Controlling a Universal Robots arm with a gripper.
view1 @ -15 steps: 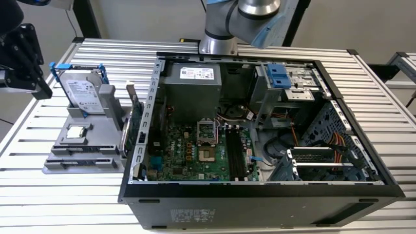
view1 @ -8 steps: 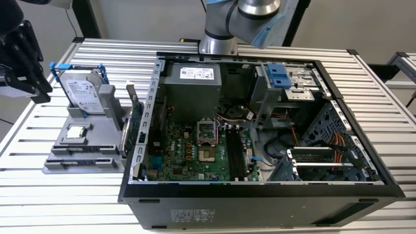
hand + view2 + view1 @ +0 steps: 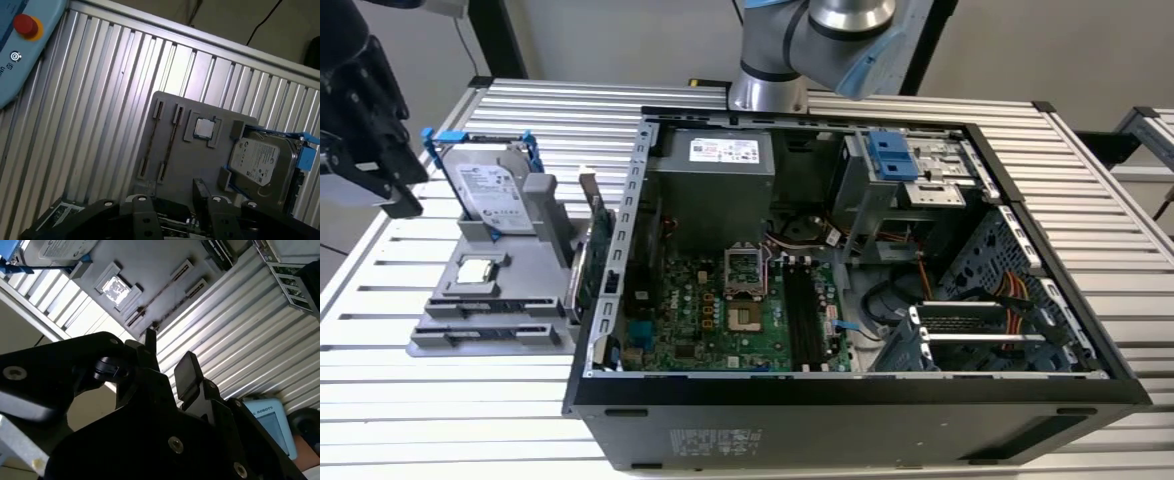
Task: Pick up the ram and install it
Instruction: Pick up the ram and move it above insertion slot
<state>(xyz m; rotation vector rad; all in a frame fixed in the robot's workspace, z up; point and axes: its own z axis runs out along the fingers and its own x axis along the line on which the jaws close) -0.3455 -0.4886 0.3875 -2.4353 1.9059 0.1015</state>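
The ram [image 3: 170, 144] is a thin dark stick standing on edge between the clips of a grey holder plate [image 3: 200, 160]; it shows in the second wrist view as a narrow line [image 3: 160, 296]. My gripper [image 3: 169, 357] hangs above and to one side of that plate, open, with nothing between its black fingers [image 3: 187, 372]. In the exterior view the arm's black wrist end [image 3: 367, 115] is at the far left, beyond the holder plate [image 3: 480, 335]. The black motherboard slots [image 3: 803, 315] lie inside the open computer case [image 3: 854, 400].
On the holder plate stand a silver hard drive [image 3: 494, 195], a processor chip [image 3: 478, 268] and a green card with a metal bracket [image 3: 594, 260]. A blue pendant with a red button [image 3: 20, 45] lies on the ribbed metal table [image 3: 454, 420].
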